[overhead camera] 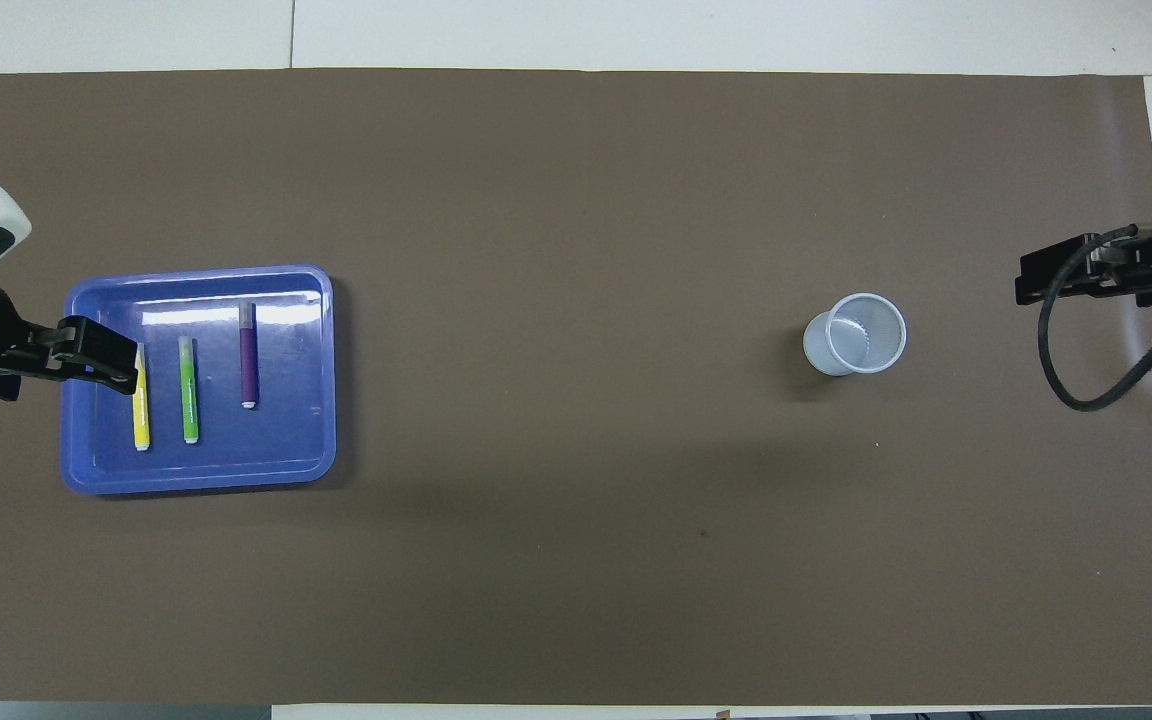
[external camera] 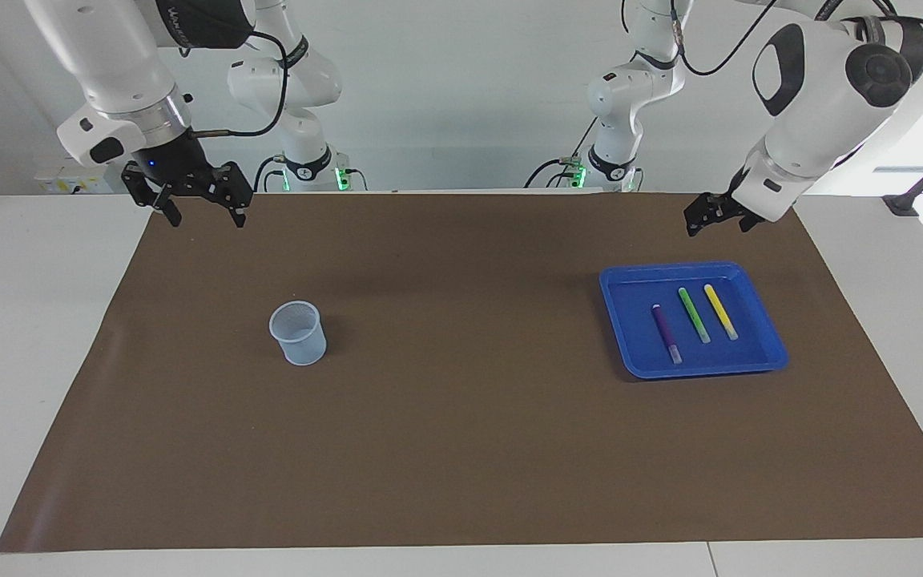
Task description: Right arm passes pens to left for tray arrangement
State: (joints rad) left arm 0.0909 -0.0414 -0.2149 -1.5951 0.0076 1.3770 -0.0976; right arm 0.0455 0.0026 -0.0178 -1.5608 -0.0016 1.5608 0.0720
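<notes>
Here the pens (external camera: 694, 316) lie parallel in the tray (external camera: 630, 353), pale ends away from the robots; both end effectors released.

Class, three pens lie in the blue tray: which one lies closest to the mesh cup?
The purple pen. It lies on the cup's side of the tray, with the green pen and yellow pen beside it.

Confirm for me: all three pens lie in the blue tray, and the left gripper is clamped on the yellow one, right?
Not quite. The facing view shows the left gripper raised clear of the blue tray, open and empty. The yellow pen, green pen and purple pen do all lie in the tray.
</notes>
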